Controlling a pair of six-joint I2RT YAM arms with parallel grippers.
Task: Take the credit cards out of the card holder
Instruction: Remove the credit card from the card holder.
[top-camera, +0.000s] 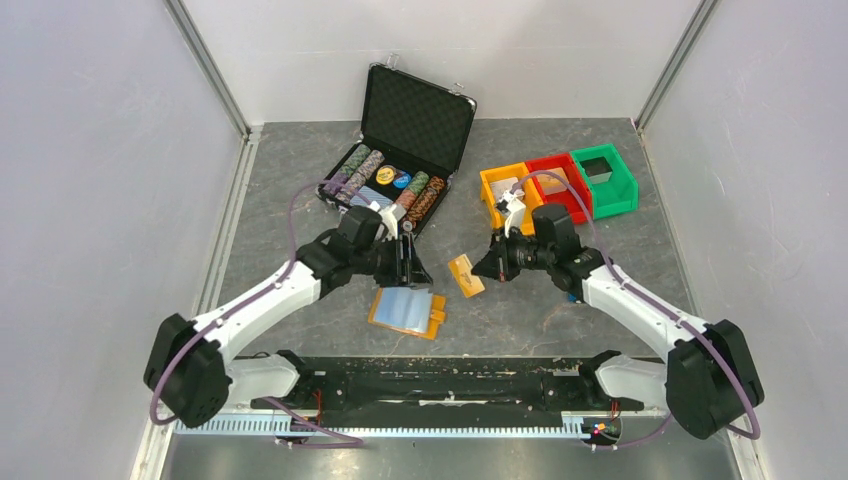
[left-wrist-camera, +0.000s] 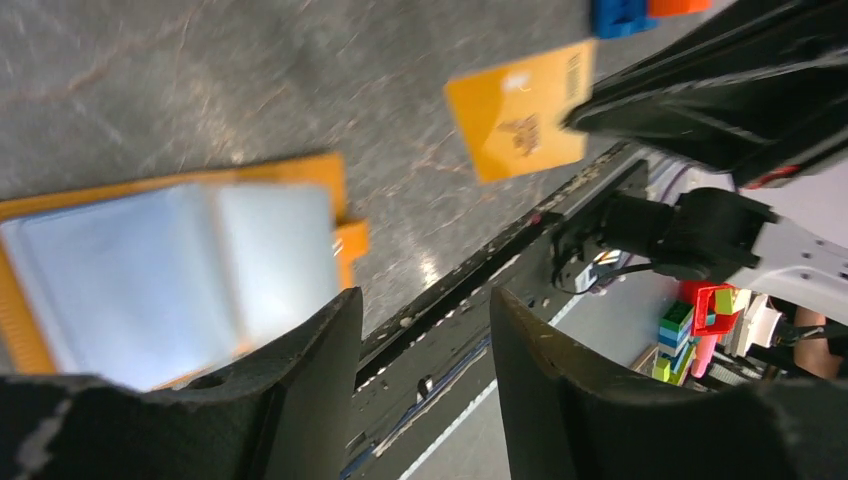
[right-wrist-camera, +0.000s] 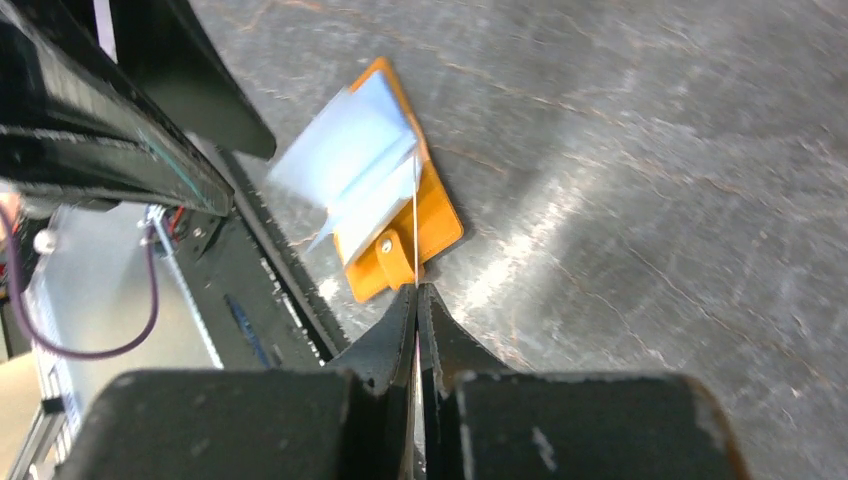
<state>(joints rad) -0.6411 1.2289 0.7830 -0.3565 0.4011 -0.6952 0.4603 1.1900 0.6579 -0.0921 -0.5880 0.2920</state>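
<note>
The orange card holder (top-camera: 436, 318) lies open on the table, with pale blue sleeves or cards (top-camera: 402, 306) showing inside. It appears blurred in the left wrist view (left-wrist-camera: 300, 170) and beyond the fingertips in the right wrist view (right-wrist-camera: 440, 215). My right gripper (top-camera: 492, 268) (right-wrist-camera: 417, 288) is shut on a credit card (top-camera: 466, 275), orange-yellow with print, held above the table right of the holder. That card (right-wrist-camera: 415, 200) is edge-on in the right wrist view and face-on in the left wrist view (left-wrist-camera: 520, 110). My left gripper (top-camera: 410, 264) (left-wrist-camera: 425, 300) hovers well above the table, near the holder's back edge, open with nothing between its fingers.
An open black chip case (top-camera: 415, 120) with poker chips stands behind the left arm. Orange (top-camera: 492, 200), red (top-camera: 560, 165) and green (top-camera: 610, 182) bins sit at the back right. The black base rail (top-camera: 440, 378) runs along the near edge.
</note>
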